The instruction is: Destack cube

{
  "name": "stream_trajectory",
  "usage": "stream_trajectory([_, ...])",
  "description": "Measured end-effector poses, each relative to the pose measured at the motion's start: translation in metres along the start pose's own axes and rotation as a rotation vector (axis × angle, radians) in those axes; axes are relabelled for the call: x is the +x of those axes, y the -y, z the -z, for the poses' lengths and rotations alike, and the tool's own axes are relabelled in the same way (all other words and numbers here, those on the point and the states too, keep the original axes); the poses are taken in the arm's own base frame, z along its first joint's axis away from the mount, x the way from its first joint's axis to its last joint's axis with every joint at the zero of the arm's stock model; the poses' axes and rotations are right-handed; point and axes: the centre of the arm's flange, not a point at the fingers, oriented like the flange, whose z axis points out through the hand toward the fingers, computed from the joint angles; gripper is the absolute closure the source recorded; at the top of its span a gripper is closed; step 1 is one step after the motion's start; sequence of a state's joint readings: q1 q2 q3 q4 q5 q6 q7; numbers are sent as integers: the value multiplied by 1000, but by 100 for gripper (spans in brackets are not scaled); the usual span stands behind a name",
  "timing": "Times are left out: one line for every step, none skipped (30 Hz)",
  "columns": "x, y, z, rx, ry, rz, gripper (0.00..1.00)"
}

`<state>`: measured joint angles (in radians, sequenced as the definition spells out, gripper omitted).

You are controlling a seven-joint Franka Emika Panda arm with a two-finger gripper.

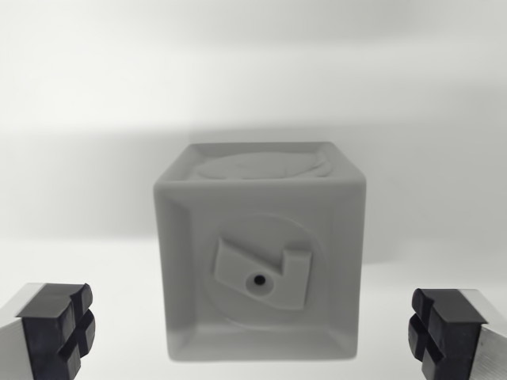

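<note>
The white surface (pixel 87 63) fills the frame. The grey cube (pixel 260 253), with embossed faces, sits at lower centre. The gripper (pixel 260 336) is spread wide, holding nothing; its black pads (pixel 57 328) flank the cube. Risk: whether another cube lies beneath cannot be determined, so an off-centre closure could topple the stack.

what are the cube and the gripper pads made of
Cube: likely matte grey plastic, possibly moulded or 3D-printed; even colour, soft edges, raised relief with a small hole. Pads: probably black rubber, dull, with cross-shaped grooves, on paler, metal-looking fingers. The gripper is open around the cube.
</note>
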<state>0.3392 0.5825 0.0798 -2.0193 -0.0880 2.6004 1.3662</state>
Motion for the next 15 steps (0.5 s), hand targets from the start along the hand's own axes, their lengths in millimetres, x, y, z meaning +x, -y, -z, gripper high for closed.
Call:
stream_trajectory([0,0,4,0,0,0,0])
stream_trajectory([0,0,8,0,0,0,0])
stream_trajectory([0,0,12,1,0,0,0])
stream_trajectory([0,0,16,1,-1,0,0])
stream_trajectory([0,0,19,1,-1,0,0])
stream_trajectory([0,0,23,1,-1,0,0])
stream_trajectory([0,0,27,1,-1,0,0])
stream_trajectory([0,0,29,1,-1,0,0])
stream_trajectory([0,0,33,1,-1,0,0])
stream_trajectory([0,0,37,1,-1,0,0])
stream_trajectory([0,0,42,1,-1,-1,0])
stream_trajectory([0,0,46,1,-1,0,0])
stream_trajectory([0,0,51,1,-1,-1,0])
stream_trajectory([0,0,53,2,-1,-1,0])
stream_trajectory([0,0,58,2,-1,-1,0])
